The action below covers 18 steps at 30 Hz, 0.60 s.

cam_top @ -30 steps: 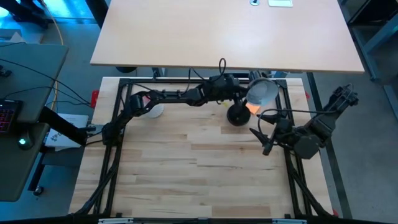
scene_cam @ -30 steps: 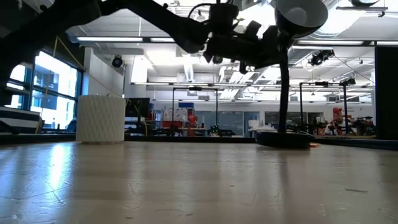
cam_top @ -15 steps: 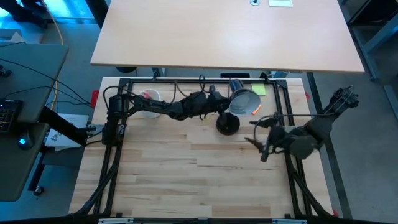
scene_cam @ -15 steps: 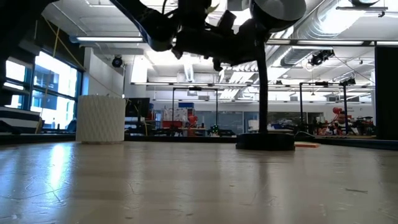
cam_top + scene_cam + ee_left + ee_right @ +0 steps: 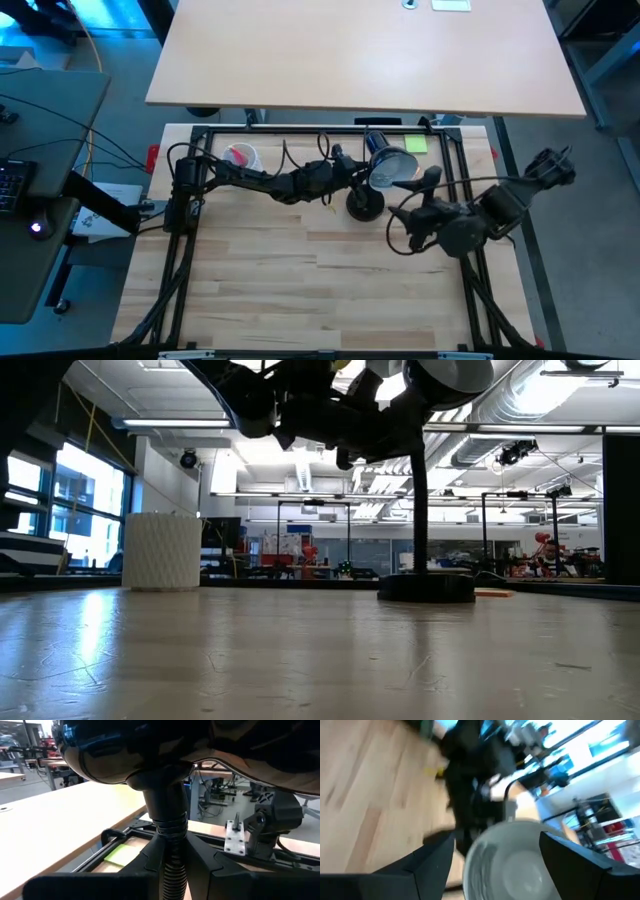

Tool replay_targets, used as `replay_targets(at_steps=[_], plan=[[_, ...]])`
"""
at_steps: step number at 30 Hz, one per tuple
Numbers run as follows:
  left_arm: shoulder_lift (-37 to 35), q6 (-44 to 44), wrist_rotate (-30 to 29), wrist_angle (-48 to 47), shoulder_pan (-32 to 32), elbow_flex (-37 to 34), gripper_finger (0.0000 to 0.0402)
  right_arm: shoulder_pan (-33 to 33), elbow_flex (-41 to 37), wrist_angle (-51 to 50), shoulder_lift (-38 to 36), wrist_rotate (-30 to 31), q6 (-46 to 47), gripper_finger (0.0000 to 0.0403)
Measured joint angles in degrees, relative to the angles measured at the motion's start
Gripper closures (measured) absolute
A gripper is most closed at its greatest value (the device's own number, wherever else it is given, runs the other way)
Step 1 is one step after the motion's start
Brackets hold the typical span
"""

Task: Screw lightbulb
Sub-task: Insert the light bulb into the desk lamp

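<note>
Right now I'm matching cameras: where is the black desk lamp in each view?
High: desk lamp, back centre.
Low: base and stem right of middle.
Left wrist: its neck, close ahead.
Right wrist: shade's open mouth, close ahead.
Shared landmark: white cup, high and low.

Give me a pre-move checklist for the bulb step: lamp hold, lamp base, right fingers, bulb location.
1. Left gripper clamped on the black desk lamp's ribbed neck: ok, fingers closed around it in the left wrist view.
2. Lamp's round black base flat on the wooden table: ok in the low view.
3. Right gripper open and facing the lamp's grey shade opening: ok, shade sits between its spread fingers' line of sight.
4. Small white frosted lightbulb located: not ok, not visible in any view.
5. Socket inside shade empty or filled: cannot tell, blurred.
6. White ribbed cup clear of arms: ok.
</note>
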Motion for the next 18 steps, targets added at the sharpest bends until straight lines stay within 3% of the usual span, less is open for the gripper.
replay_targets(at_steps=[5, 11, 18], plan=[[0.1, -0.2, 0.0, 0.0, 0.0, 0.0, 0.0362, -3.0, 13.7, -25.9, 6.6, -7.3, 2.6, 0.0116], [0.1, -1.1, -0.1, 0.2, 0.1, -0.1, 0.0360, -5.0, 24.6, -35.6, 14.0, -14.7, -0.2, 0.0117], [0.3, -4.1, -2.2, 1.6, -0.1, -0.2, 0.0359, -5.2, 22.8, -36.7, 18.8, -4.4, -2.5, 0.0138]])
